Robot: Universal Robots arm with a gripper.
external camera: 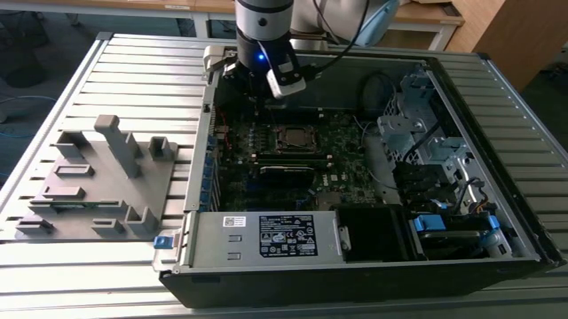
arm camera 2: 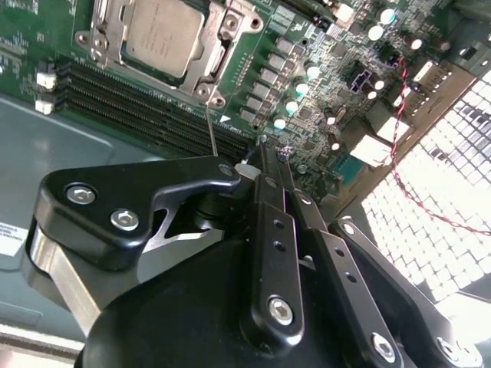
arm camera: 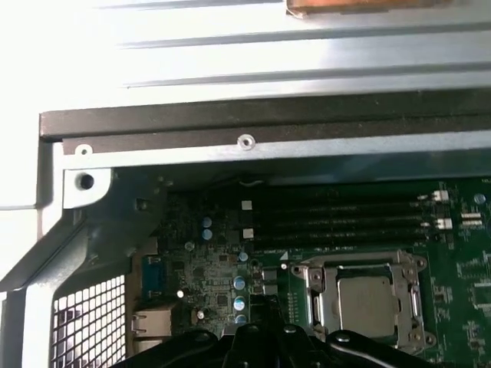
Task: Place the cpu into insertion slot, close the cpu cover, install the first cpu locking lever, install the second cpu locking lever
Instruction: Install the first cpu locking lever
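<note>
In the exterior view we see the arm reaching down into an open computer case (external camera: 355, 274) that lies on a slatted metal desk (external camera: 133, 73). Its hand (external camera: 262, 94) is low over the circuit board. The insertion slot (external camera: 293, 138) is a small silvery-rimmed square near the middle of the board. It lies apart from the hand, toward the exterior view's right and nearer the camera. A grey fixture (external camera: 106, 179) sits on the desk at the exterior view's left of the case, and a power supply (external camera: 266, 236) fills the case's near side. In the second wrist view we find the fingers (arm camera 2: 270, 230) drawn together to a point with nothing between them. The tip hangs over the small parts of the board, beside the socket and not on it. The cpu (arm camera 2: 165, 38) is seated in the slot, and the cpu cover (arm camera 2: 219, 47) lies flat around it as a silvery frame. A thin locking lever (arm camera 2: 210, 126) runs from the socket's corner across the memory strips (arm camera 2: 130, 96) toward the hand's linkage. We cannot tell whether it touches the hand. In the first wrist view the cpu lies grey and square inside the framed socket. The memory strips lie just beside the socket, and the dark fingertips are near the socket's side but clear of it.
</note>
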